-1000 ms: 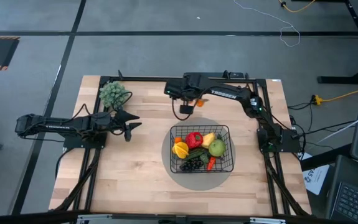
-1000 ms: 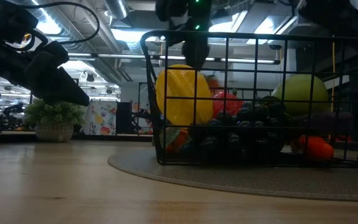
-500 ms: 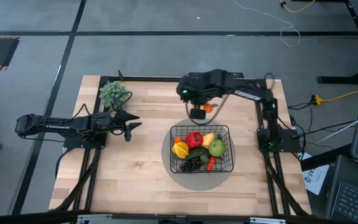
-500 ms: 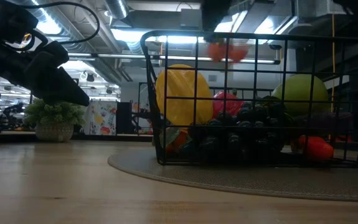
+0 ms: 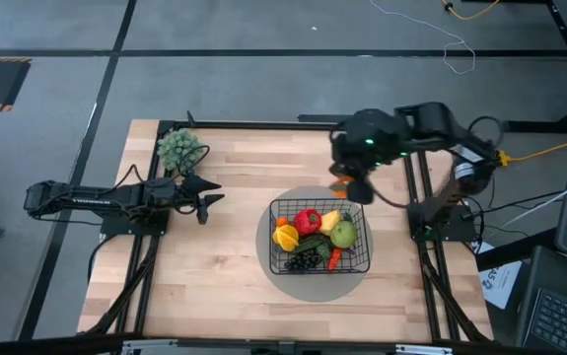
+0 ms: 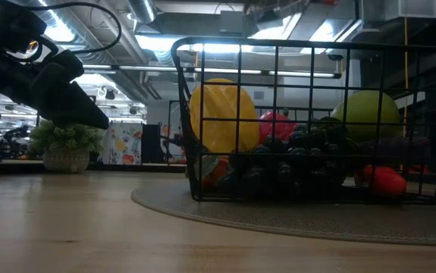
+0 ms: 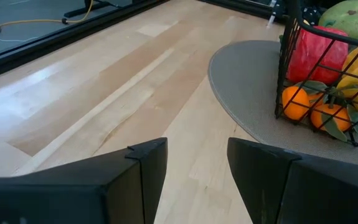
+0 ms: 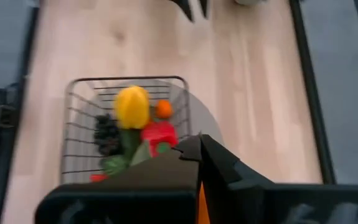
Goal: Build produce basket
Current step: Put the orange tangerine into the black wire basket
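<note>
The black wire basket [image 5: 319, 235] stands on a grey round disc [image 5: 288, 279] right of the table's middle. It holds a red pepper [image 5: 308, 219], a yellow fruit [image 5: 330, 220], a green fruit [image 5: 343, 235], an orange cluster [image 5: 285, 237] and dark grapes [image 5: 306, 260]. My right gripper [image 5: 354, 187] hangs high over the basket's far right corner, shut on an orange produce piece [image 5: 339, 183]. My left gripper [image 5: 209, 202] waits open and level over the table's left half, pointing toward the basket [image 7: 328, 74]. My right gripper pinches the orange produce piece [image 8: 202, 200] between its two fingers [image 8: 185, 152], pointing down from above. Only a thin orange strip shows between them, so which part they have cannot be told. The piece is lifted clear, high above the basket [image 8: 129, 121].
A small potted plant [image 5: 179, 148] stands at the table's far left corner, just beyond my left arm. Bare wood lies near and left of the disc. The table's dark frame rails run along its edges.
My right gripper has carried the orange piece from the far middle of the table toward the right edge and upward. The piece has risen out of the top of the low view. It now hangs over the basket's far right corner.
</note>
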{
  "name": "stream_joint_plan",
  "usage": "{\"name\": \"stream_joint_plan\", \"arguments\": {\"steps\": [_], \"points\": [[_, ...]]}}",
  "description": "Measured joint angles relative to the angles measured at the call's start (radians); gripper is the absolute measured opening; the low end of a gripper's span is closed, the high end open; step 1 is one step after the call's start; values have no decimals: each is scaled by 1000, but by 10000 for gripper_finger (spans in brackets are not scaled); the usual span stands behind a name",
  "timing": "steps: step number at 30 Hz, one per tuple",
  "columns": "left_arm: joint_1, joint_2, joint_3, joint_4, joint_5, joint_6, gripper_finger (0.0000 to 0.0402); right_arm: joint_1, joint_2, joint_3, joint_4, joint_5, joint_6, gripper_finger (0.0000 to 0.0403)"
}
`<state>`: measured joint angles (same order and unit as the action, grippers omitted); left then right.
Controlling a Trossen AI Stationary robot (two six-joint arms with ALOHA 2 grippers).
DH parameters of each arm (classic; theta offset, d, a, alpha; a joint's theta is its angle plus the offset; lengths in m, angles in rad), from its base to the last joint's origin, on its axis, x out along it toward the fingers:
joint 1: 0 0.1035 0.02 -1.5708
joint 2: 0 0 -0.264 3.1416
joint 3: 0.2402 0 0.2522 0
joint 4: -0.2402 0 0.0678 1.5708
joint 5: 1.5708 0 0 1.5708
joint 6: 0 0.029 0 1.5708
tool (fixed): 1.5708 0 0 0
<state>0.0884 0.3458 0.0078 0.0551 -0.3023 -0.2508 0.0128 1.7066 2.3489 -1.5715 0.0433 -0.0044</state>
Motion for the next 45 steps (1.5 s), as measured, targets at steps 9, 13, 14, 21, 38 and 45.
{"name": "stream_joint_plan", "arguments": {"steps": [9, 13, 14, 21, 38, 45], "points": [[0, 0, 0, 0, 0, -1, 157, 97, -59, -62, 1, -21, -34, 0], [0, 0, 0, 1, 0, -1, 157, 121, -65, -147, 0, -20, -26, 0], [0, 0, 0, 1, -1, -1, 157, 125, -65, -167, 0, -19, -27, 0], [0, 0, 0, 1, -1, -1, 157, 124, -66, -276, 0, -11, -26, 0], [0, 0, 0, 3, -2, 22, 157, 127, -67, -321, 18, -10, 42, 0], [0, 0, 0, 5, -2, -253, 157, 136, -67, -321, 19, -9, 51, 0]]}}
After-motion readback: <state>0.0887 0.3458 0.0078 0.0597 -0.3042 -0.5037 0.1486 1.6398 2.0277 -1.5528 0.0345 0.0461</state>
